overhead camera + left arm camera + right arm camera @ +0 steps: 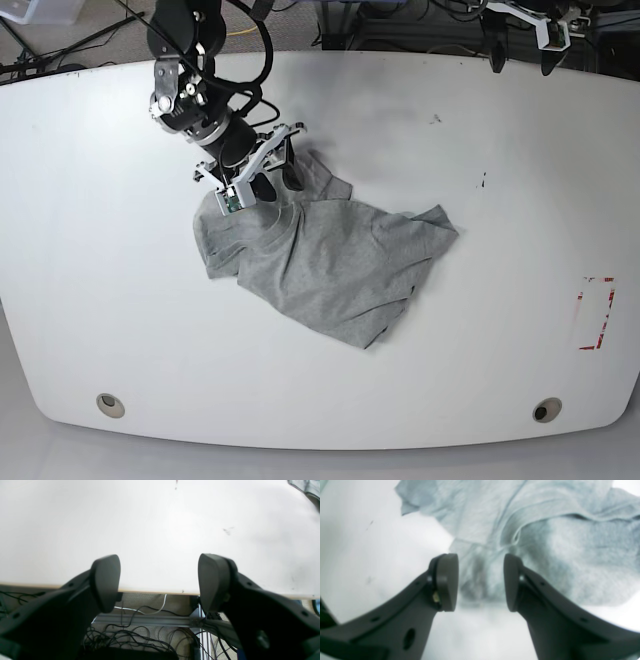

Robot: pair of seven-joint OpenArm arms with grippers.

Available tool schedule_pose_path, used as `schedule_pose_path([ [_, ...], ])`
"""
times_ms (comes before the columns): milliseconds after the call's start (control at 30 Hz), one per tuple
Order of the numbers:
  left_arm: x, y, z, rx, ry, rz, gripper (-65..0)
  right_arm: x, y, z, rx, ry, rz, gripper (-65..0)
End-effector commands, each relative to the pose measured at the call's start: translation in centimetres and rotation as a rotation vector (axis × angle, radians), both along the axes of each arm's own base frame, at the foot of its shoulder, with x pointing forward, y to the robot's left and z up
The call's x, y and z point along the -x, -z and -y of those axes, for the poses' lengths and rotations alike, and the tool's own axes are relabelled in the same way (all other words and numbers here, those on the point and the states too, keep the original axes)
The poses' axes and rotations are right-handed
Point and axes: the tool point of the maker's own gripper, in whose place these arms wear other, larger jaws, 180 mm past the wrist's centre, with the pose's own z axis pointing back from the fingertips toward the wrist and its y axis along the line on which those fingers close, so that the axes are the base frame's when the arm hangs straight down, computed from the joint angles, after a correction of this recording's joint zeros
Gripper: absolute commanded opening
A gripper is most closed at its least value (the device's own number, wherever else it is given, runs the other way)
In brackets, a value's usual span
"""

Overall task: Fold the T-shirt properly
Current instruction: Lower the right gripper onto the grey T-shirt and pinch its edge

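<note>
While the left pincer [158,582] hangs spread wide over the table [160,530] edge in the left wrist view, nothing lies between its two dark pads. Ahead of it stretches bare white surface with a small dark smudge [227,531] up and to the right of the right-hand pad. A scrap of grey cloth, the T-shirt [306,487], shows only at the far upper right corner, well apart from this pincer. Below the pads, past the table edge, tangled cables [130,632] and a metal rail are visible.

From the right wrist view, the right pincer [481,582] is also spread, its pads apart with the T-shirt [545,542] lying crumpled just ahead of and between them; whether either pad touches the cloth cannot be told through the blur. The cloth spreads ahead and to the right of this pincer, with white table [370,555] to its left.

Seen from the base view, the right pincer [262,180] sits at the upper left edge of the rumpled T-shirt [320,265], which spreads away from it toward the middle of the table [100,300]. The left pincer [520,50] hangs at the far edge, well apart from the cloth. Red markings [595,312] lie near the table's right side.
</note>
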Motion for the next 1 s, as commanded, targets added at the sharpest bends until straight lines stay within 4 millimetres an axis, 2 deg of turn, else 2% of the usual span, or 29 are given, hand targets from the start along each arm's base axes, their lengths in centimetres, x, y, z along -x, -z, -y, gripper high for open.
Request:
schedule_pose_path([
  [0,-0.5,-1.0,0.0,-0.006,0.005,0.039,-20.3,-2.0,0.0,-0.4,-0.025,-0.004,0.005,-36.6],
  [333,-0.6,-1.0,0.0,-0.006,0.007,0.042,-20.3,-4.3,2.3,-0.9,-0.049,0.002,-0.057,-36.6],
  [433,-0.6,-1.0,0.0,-0.006,0.007,0.042,-20.3,-5.2,2.6,-0.5,-0.073,0.04,-0.071,-36.6],
  [767,-0.7,-1.0,0.0,-0.008,0.009,0.043,-20.3,-6.0,2.7,-2.3,-0.128,0.042,-0.085,-37.3],
  [833,-0.7,-1.0,0.0,-0.008,0.009,0.043,-20.3,-6.5,2.0,-2.8,-0.144,0.041,-0.07,-37.4],
  [900,-0.7,-1.0,0.0,-0.008,0.009,0.042,-20.3,-6.7,1.8,-3.0,-0.152,0.044,-0.064,-39.2],
  [967,-0.7,-1.0,0.0,-0.008,0.009,0.043,-20.3,-6.9,1.6,-3.1,-0.152,0.042,-0.058,-46.3],
])
